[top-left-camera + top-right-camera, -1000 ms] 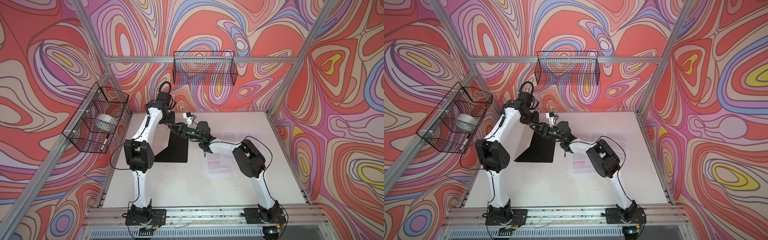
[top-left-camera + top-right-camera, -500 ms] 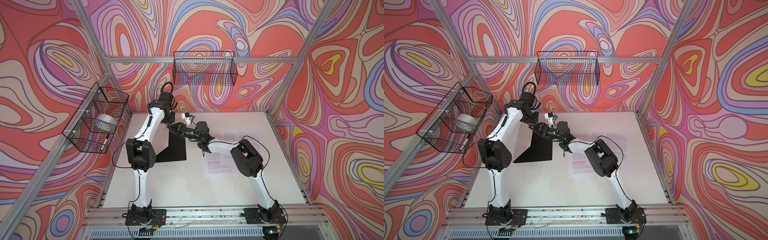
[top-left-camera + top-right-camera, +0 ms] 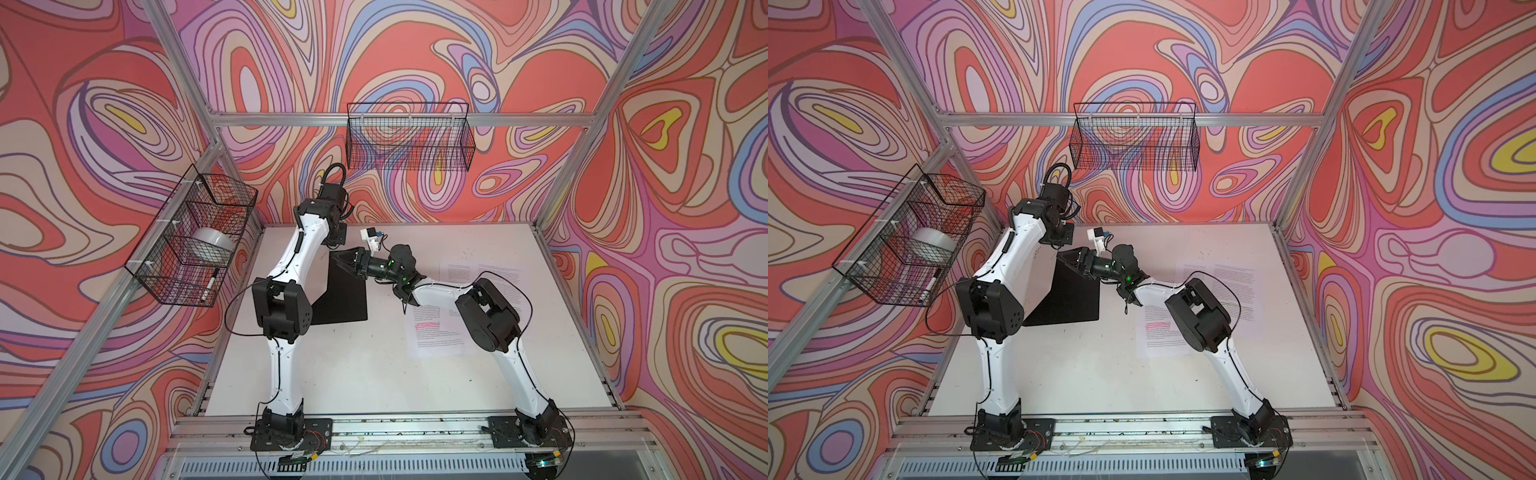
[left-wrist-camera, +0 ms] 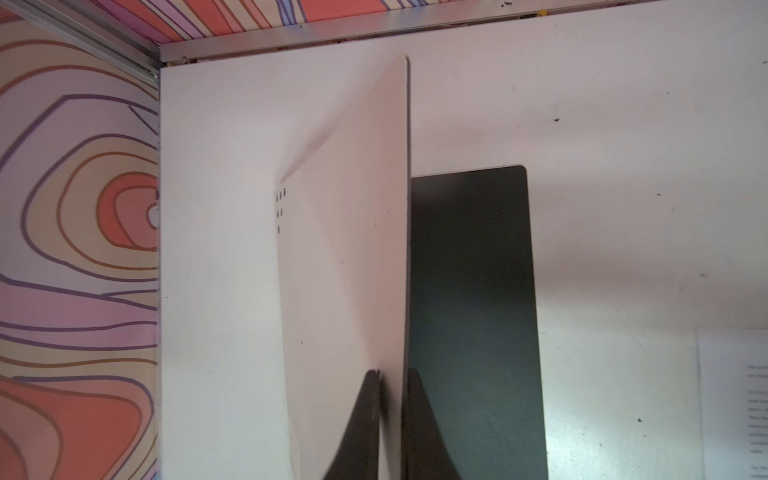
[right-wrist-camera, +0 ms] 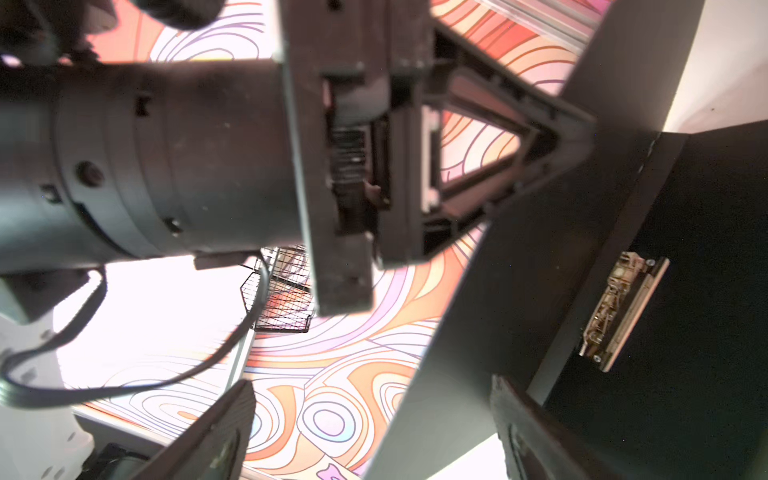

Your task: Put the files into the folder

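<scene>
Clamps folder (image 3: 345, 299) cover up in left jaws, right jaws apart; leaves files (image 3: 436, 340) at 3 o'clock, seemingly unfiled.

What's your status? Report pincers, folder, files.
Left pincer shut on folder cover, cover raised. Right pincer open, astride cover edge. Files on table, outside folder. Right arm overhangs files.

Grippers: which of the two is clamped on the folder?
The left gripper, pinched shut on the raised cover of the folder; the right gripper stands wide open.
</scene>
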Available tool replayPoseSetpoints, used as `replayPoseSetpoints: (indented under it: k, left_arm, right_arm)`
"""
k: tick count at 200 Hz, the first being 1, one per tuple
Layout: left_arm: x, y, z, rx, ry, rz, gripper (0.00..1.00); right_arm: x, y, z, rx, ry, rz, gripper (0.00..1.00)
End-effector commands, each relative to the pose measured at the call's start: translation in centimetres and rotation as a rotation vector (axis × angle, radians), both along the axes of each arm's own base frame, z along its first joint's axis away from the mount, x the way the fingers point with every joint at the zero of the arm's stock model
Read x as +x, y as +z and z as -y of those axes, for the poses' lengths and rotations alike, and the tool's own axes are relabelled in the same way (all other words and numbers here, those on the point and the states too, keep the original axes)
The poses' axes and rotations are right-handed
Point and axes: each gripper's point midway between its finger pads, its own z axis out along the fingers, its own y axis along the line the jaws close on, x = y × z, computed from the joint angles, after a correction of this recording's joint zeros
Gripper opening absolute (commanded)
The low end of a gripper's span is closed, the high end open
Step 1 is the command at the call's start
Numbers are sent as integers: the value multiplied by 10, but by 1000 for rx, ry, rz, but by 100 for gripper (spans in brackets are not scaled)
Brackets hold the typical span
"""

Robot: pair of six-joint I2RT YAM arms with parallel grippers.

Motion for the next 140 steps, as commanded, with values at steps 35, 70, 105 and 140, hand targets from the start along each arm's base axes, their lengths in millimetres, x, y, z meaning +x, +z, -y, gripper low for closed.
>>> replayPoseSetpoints:
  k: [35, 70, 105, 140]
  left_arm:
    - [-8, 5, -21, 129, 2, -40, 0]
    - [-14, 28, -27, 132, -21, -24, 0]
    - [-26, 44, -28, 51, -8, -20, 0]
    - [-40, 42, -23, -53, 5, -41, 0]
  right_arm:
    - [-16, -1, 3, -17, 22, 30, 93]
    - [-20, -11, 9, -88, 11, 27, 93]
    - [-18, -38, 25, -264, -50, -2, 92]
    - [-17, -64, 52, -529, -126, -6, 92]
